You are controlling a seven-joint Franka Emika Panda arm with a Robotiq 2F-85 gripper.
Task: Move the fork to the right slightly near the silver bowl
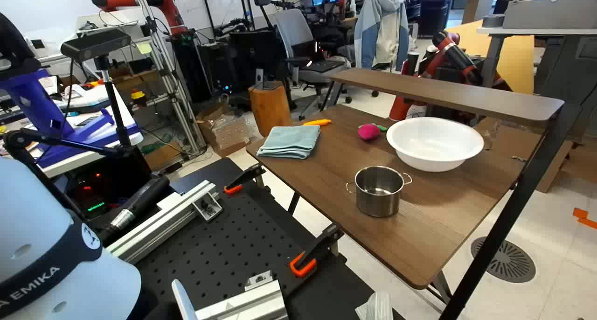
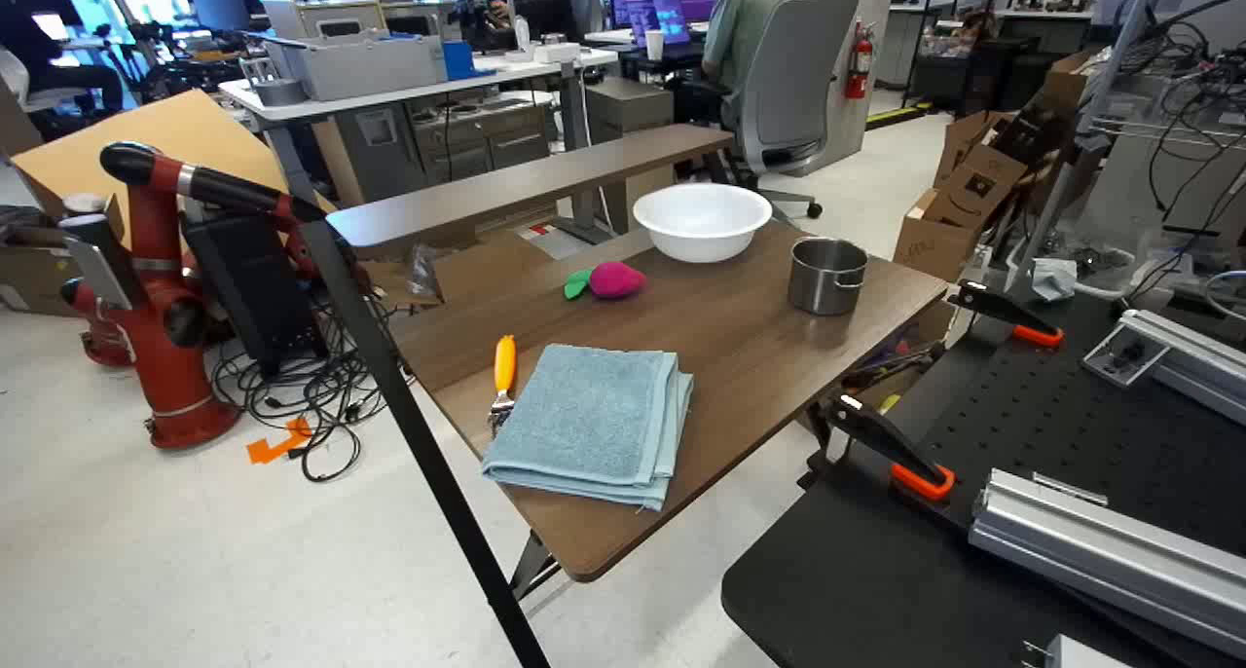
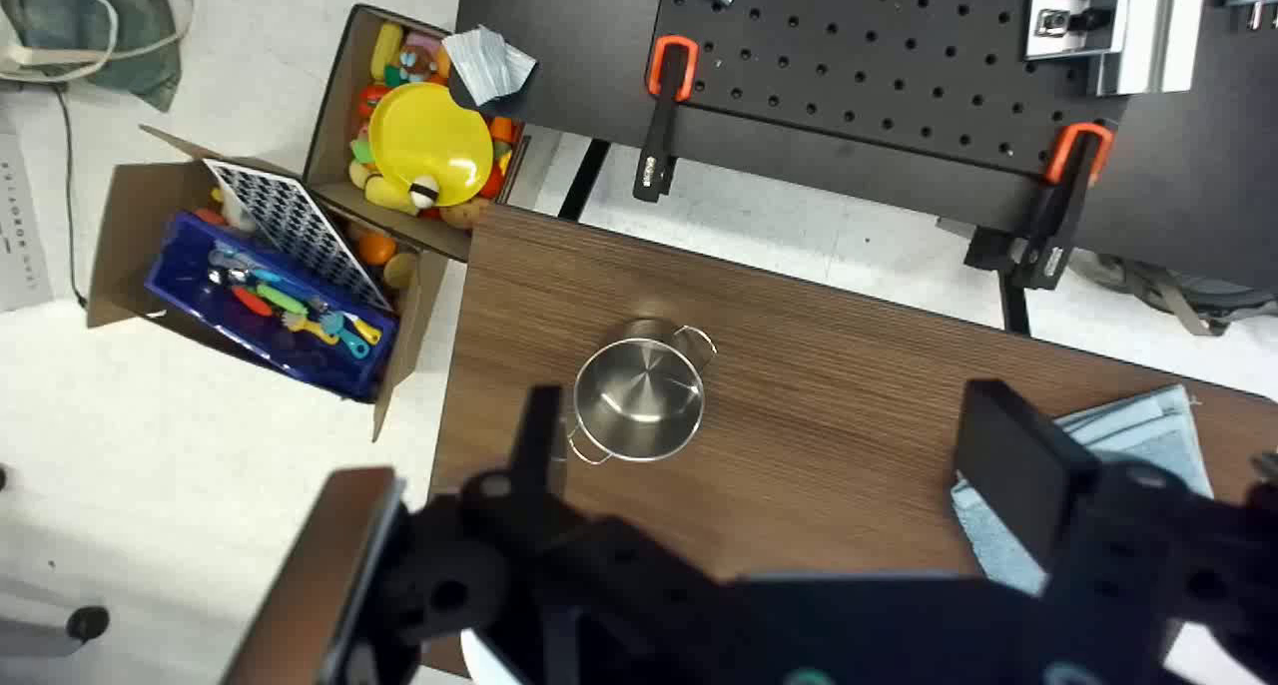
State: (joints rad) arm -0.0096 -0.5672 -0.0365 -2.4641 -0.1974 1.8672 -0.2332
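Though I cannot tell whether its grey metal head touches the cloth [image 2: 594, 420], the fork [image 2: 503, 376] lies just beside that folded stack, its smooth orange handle slim and rounded at the end. The cloth is pale blue-green, with a nubbly pile and soft, layered edges. Both rest on a brown table [image 2: 740, 386] with fine straight grain and rounded corners. Past the handle sits a plump magenta object [image 2: 617, 280] with green, leaf-shaped pieces, roughly between the fork and the white bowl [image 1: 429, 160], which is wide, smooth and flared. Well apart from the fork, nearer the table's opposite end, the silver bowl [image 1: 378, 202] stands upright, its straight wall shiny, a thin wire loop on either side. A raised shelf [image 1: 443, 90], long and flat, repeats the brown finish above the table's edge on black legs. In the wrist view the gripper [image 3: 767, 405] is blocky, black and somewhat blurred, its two fingers spread wide. Across a gap from the table, a matte black board [image 1: 219, 251], dotted with round holes, has clamps [image 1: 319, 245] with orange pads at its edge.
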